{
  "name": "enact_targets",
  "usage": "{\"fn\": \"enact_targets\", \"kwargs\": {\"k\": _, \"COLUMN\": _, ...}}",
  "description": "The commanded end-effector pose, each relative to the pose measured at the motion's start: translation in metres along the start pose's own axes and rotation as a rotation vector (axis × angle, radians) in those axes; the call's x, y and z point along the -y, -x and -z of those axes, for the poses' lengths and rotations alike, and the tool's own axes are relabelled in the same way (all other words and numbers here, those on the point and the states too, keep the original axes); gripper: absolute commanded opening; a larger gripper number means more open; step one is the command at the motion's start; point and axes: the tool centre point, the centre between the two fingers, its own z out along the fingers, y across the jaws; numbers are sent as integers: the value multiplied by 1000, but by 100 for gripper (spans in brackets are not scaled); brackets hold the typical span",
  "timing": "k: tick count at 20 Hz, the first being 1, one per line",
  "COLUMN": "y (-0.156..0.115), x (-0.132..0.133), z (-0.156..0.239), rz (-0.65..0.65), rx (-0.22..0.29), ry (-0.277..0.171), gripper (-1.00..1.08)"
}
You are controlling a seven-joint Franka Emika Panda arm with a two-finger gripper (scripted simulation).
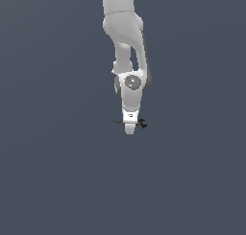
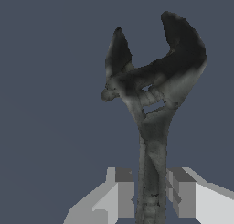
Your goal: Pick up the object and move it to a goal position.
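Note:
The object (image 2: 153, 104) is a dark adjustable wrench with a slim grey shaft and a black jagged forked head. In the wrist view its shaft runs between my two grey fingers (image 2: 124, 193), which press on it from both sides, so my gripper (image 2: 151, 193) is shut on it. In the exterior view the white arm hangs down in the middle, and the object (image 1: 142, 124) shows as a thin dark bar sticking out on either side of my gripper (image 1: 129, 127). The middle of the shaft is hidden behind the fingers there.
A plain dark blue-grey surface fills both views. No other objects, containers or edges show.

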Motion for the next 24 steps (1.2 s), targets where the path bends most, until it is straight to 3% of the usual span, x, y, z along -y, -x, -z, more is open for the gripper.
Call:
{"fn": "enact_targets", "kwargs": {"k": 1, "y": 0, "x": -6, "z": 7, "rz": 0, "rx": -1, "ry": 1, "gripper": -100}}
{"fn": "enact_targets", "kwargs": {"k": 9, "y": 3, "x": -41, "z": 46, "rz": -1, "rx": -3, "ry": 0, "gripper": -100}}
{"fn": "enact_targets", "kwargs": {"k": 24, "y": 10, "x": -131, "z": 145, "rz": -4, "rx": -5, "ry": 0, "gripper": -100}}
